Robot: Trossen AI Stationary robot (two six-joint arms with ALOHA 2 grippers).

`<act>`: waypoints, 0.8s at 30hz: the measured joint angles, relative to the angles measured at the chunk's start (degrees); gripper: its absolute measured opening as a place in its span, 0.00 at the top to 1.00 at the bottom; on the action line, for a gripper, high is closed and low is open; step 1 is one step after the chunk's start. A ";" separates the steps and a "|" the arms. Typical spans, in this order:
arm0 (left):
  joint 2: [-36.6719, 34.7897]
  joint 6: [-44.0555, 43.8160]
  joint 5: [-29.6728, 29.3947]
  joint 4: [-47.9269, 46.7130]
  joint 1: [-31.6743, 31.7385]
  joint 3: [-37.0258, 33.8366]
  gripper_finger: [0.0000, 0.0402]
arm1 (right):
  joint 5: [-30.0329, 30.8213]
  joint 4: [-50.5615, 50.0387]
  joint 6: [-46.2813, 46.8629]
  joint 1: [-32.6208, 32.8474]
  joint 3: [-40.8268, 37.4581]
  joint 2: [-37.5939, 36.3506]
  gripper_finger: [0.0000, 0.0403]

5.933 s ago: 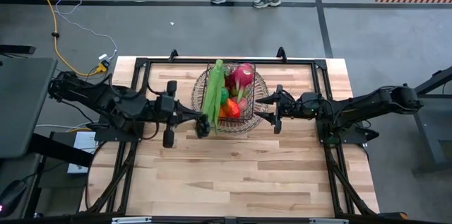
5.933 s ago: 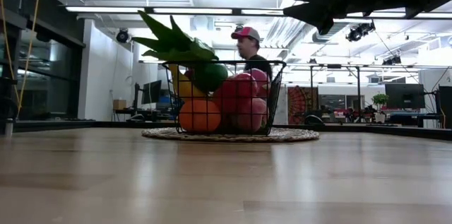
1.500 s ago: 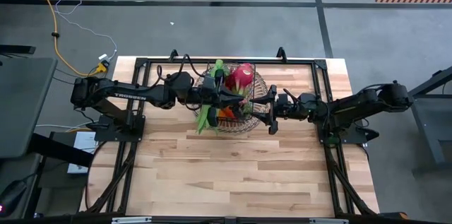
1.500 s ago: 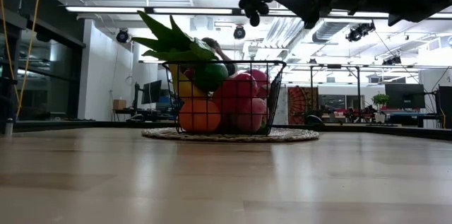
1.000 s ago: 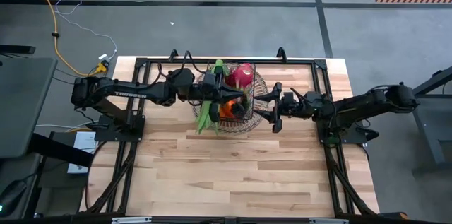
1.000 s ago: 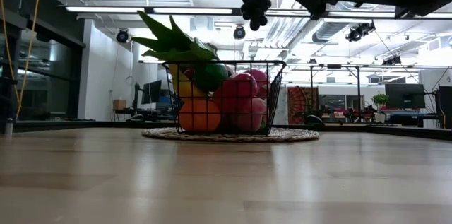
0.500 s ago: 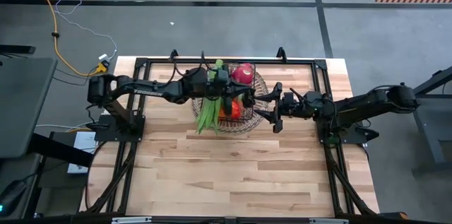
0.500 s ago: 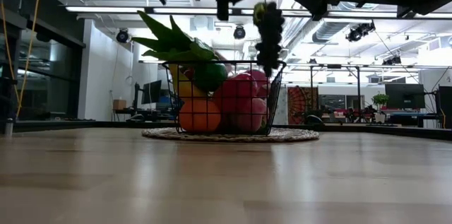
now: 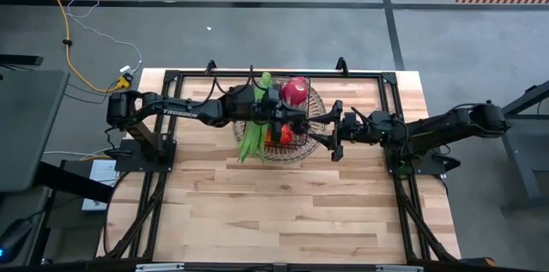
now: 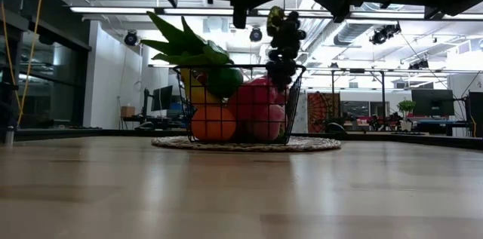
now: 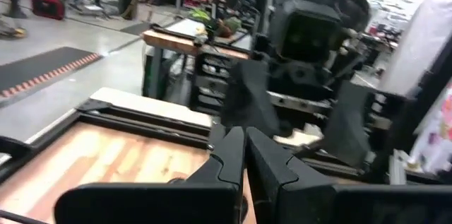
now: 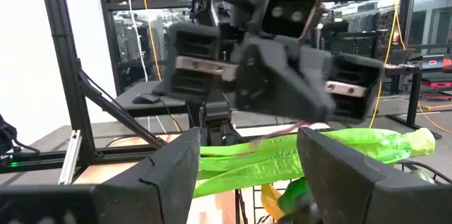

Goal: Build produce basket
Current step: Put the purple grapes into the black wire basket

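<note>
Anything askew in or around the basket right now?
Yes: the long green leaves stick out over the basket rim toward the left arm's side, and the grapes hang from the left gripper at the opposite rim.

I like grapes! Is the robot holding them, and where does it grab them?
Yes. The left end effector pinches the dark grapes by their top, over the basket. The right end effector holds nothing.

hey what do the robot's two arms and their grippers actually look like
Both are dark, slim, multi-jointed arms on black frame mounts. The left arm carries white lettering along one link. The left gripper ends in narrow, angular black jaws; the right gripper has the same kind. Seen from the right wrist, the left wrist is a boxy black housing with silver plates.
</note>
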 joint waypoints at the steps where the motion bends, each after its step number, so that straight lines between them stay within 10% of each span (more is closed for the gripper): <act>1: 0.00 -0.01 0.19 -0.38 -0.45 0.01 1.00 | 0.09 0.00 0.00 0.00 0.00 0.00 0.43; 24: -0.04 3.03 -5.86 -5.06 -3.60 -0.02 0.94 | 0.09 0.00 0.01 0.00 0.00 0.02 0.43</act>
